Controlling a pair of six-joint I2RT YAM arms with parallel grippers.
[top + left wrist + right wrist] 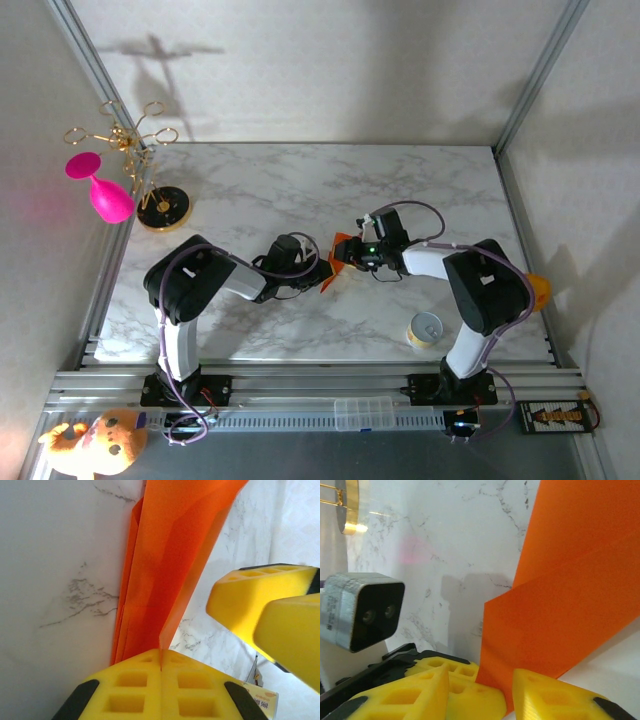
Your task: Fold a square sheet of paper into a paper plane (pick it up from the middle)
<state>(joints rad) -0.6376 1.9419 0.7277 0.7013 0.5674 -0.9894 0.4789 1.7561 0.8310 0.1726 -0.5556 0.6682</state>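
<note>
The square sheet of paper point(343, 243) is bright orange and folded into a long, narrow, layered wedge point(165, 565), lifted over the middle of the marble table point(300, 180). My left gripper point(161, 662) is shut on its lower edge, yellow pads pressed together with the paper between them. My right gripper point(487, 697) stands open just beside it. Its two yellow fingers point(555, 697) straddle a flap of the paper point(560, 605) and the left gripper's tips. In the top view the left gripper point(318, 276) and the right gripper point(352, 258) meet at the paper.
A pink goblet point(105, 195) and a gold stand point(160, 210) are at the back left. A small yellow can point(427, 329) stands at the front right, and an orange-yellow cup point(540, 290) sits off the right edge. A plush toy point(90, 445) lies below the rail.
</note>
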